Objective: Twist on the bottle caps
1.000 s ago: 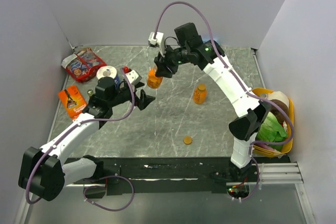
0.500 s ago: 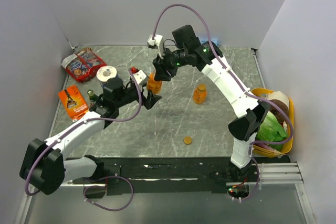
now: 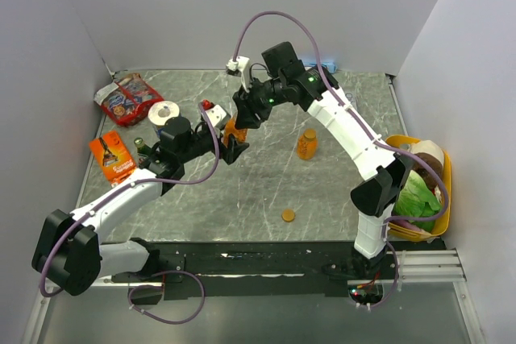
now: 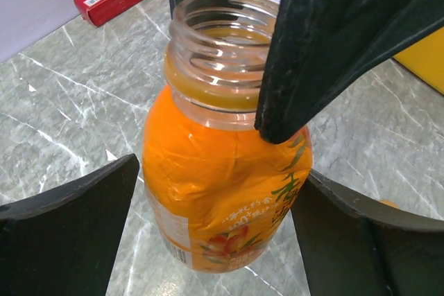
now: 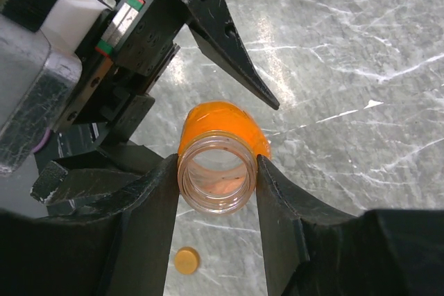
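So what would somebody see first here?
The open orange bottle toward the back of the table, pinched at its neck by the right gripper. The left gripper sits open, one finger on either side of it. One small orange cap lies alone nearer the front edge.

right gripper (image 3: 243, 113) over bottle (image 3: 232, 128) (left gripper (image 3: 232, 150) beside), cap (image 3: 288, 215) apart

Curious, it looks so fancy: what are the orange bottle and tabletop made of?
Bottle: likely clear plastic, see-through threaded neck, glossy orange label wrap. Tabletop: grey with white veins, marble-look, possibly only a printed surface.
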Motion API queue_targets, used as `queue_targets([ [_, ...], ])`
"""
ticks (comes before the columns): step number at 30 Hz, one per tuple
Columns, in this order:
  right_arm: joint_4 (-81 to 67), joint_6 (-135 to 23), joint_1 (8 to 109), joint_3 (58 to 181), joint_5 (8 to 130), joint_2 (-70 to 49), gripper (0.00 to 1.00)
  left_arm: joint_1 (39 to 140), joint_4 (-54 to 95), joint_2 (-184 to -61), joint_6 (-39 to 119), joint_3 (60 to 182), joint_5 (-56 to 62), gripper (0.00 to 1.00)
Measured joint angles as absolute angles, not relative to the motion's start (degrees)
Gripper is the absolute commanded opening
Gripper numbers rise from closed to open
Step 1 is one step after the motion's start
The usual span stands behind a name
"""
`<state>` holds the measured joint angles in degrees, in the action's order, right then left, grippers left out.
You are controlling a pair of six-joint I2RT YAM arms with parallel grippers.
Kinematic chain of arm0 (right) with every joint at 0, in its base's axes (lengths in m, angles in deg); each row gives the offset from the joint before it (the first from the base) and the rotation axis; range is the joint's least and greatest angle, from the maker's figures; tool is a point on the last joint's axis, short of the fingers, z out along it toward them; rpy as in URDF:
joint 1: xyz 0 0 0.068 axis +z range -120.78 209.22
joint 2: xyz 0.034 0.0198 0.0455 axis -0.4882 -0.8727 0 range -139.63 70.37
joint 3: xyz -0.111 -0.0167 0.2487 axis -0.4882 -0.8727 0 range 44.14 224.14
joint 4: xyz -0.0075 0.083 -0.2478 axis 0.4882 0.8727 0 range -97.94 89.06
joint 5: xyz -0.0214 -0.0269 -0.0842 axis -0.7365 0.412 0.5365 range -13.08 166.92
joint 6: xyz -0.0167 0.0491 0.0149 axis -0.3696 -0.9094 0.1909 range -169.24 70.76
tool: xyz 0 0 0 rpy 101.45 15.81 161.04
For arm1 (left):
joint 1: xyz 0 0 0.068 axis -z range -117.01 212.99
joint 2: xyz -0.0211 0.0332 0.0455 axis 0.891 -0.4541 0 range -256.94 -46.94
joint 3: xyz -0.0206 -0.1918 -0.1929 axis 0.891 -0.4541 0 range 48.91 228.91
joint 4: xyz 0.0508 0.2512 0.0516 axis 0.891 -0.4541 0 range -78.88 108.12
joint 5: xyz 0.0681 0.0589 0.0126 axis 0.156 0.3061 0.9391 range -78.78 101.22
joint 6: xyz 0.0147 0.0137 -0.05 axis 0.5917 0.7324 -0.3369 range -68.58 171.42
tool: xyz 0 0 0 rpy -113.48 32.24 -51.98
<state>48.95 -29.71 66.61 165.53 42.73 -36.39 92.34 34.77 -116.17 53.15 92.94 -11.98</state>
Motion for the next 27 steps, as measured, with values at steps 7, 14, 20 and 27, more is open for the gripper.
queue_targets([
  [7, 48.68, -30.59, 66.59, 165.53, 42.82, -36.39, 0.09, 92.34, 34.53, -116.17, 53.79, 92.96, -13.53, 0.88],
  [14, 48.66, -31.37, 66.59, 165.53, 42.9, -36.39, 0.09, 92.36, 34.5, -116.17, 54.25, 92.96, -14.73, 0.66],
  [20, 48.66, -32.64, 66.26, 165.53, 43.21, -36.39, 0.47, 92.38, 34.31, -116.17, 55.25, 92.96, -15.83, 0.41],
  [27, 50.48, -31.86, 61.82, 165.74, 38.66, -35.3, 0.8, 92.45, 30.53, -116.17, 59.43, 94.07, -20.46, 0.17],
])
